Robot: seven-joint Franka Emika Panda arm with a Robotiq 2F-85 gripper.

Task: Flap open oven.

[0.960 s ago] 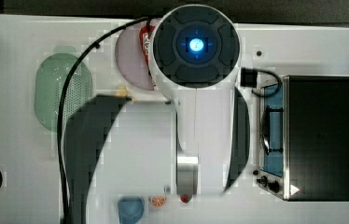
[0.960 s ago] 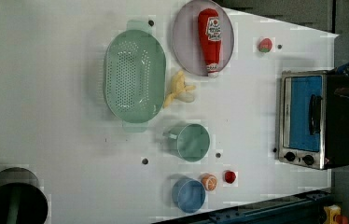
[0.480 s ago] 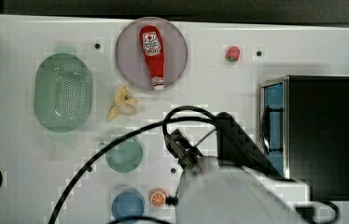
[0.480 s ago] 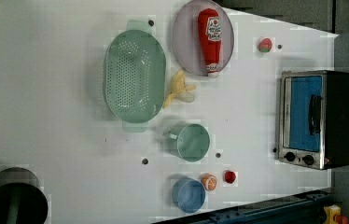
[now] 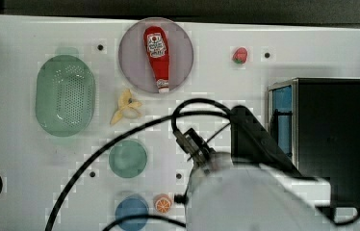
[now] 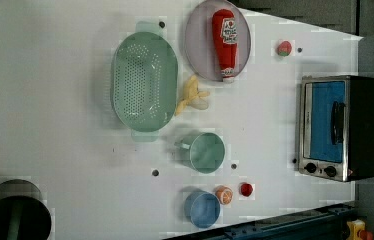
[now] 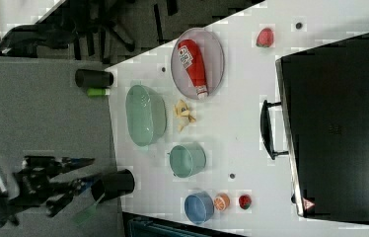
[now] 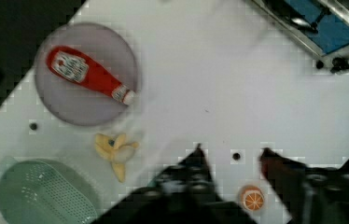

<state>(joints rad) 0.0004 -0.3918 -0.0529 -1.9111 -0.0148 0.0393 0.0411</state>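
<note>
The arm has swung across the bench (image 5: 24, 159) in the last second: in the top view it hung over the middle, covering the plate and ketchup bottle, and now its white bulk sits at about five o'clock, hard by the oven (image 5: 332, 139). That leaves the plate (image 5: 135, 67), the ketchup bottle (image 5: 156, 55) and the banana peel (image 5: 126, 106) open to sight. The oven itself has not budged; it stands at three o'clock in the top view, its blue glass door (image 6: 327, 120) shut and the dark bar handle (image 7: 266, 129) standing off the front, untouched.

In the wrist view the end effector (image 8: 231, 156) hangs over bare bench with its two fingers spread wide and nothing between them, an orange slice (image 8: 252, 198) just below it and the oven's door off toward one o'clock.

I'd judge this the approach: the arm is closing on the oven, but the handle is not yet reached.
</note>
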